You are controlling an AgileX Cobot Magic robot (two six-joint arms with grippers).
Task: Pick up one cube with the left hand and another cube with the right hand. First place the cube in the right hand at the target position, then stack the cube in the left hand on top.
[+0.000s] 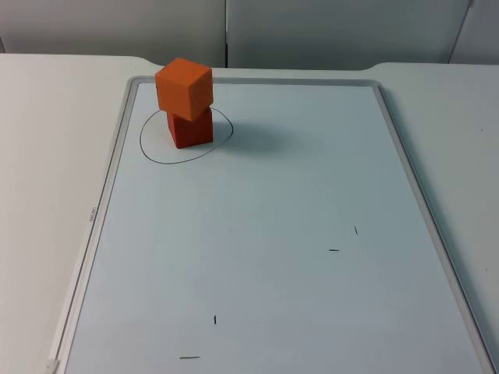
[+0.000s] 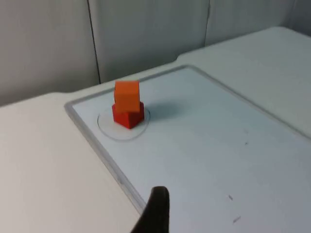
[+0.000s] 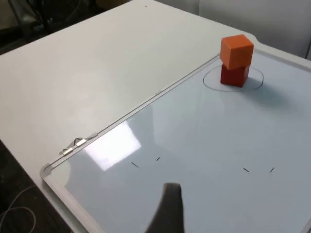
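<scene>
An orange cube (image 1: 184, 87) rests on a red cube (image 1: 190, 128), turned slightly against it. The stack stands inside a hand-drawn black circle (image 1: 152, 152) at the far left of the whiteboard (image 1: 273, 234). The left wrist view shows the orange cube (image 2: 127, 96) on the red cube (image 2: 128, 115) from a distance, with my left gripper (image 2: 155, 211) held back, well short of the stack near the board's frame. From the right wrist view the stacked orange cube (image 3: 236, 50) and red cube (image 3: 234, 76) lie far off, and my right gripper (image 3: 167, 208) hangs over the board's near end. Nothing is held.
The whiteboard's grey frame (image 1: 117, 148) runs around the work area on the white table (image 1: 47, 156). A few short pen marks (image 1: 334, 250) dot the board. The grey partition wall (image 1: 312, 31) closes the back.
</scene>
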